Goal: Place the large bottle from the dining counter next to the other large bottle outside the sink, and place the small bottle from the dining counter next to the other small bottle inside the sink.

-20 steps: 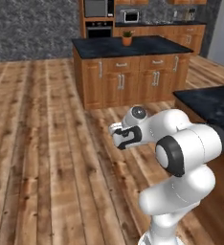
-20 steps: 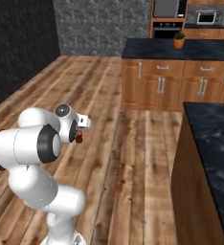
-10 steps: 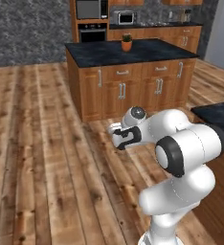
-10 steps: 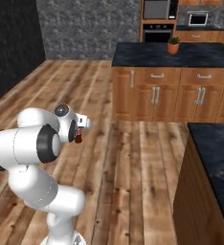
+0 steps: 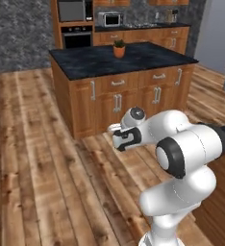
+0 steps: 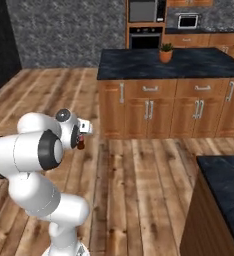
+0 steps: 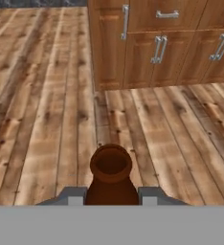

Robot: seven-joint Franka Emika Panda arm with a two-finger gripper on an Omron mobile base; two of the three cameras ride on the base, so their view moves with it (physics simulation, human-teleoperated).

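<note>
My gripper (image 7: 111, 195) is shut on the small bottle (image 7: 111, 168), an amber-brown glass bottle whose open neck rises between the two fingers (image 7: 71, 195). The arm is folded in close to its body, so the gripper (image 6: 81, 141) hangs above the wooden floor with the small bottle (image 6: 81, 146) showing as a dark reddish spot under it. From the left side the gripper (image 5: 118, 140) shows at mid-height. A corner of the dining counter (image 6: 226, 182) lies at the lower right. The sink, the large bottles and the other small bottle are out of view.
A kitchen island (image 5: 133, 60) with a black top and wooden drawers stands ahead, a potted plant (image 5: 118, 49) on it. The island's cabinet fronts (image 7: 157, 43) face the hand. Open plank floor (image 6: 139, 170) lies between me and the island. An oven wall (image 6: 144, 20) stands behind.
The whole scene has shifted with the base: the island now sits more centred and nearer, and the dining counter has slid to the edge. Arm pose and grip on the bottle are unchanged.
</note>
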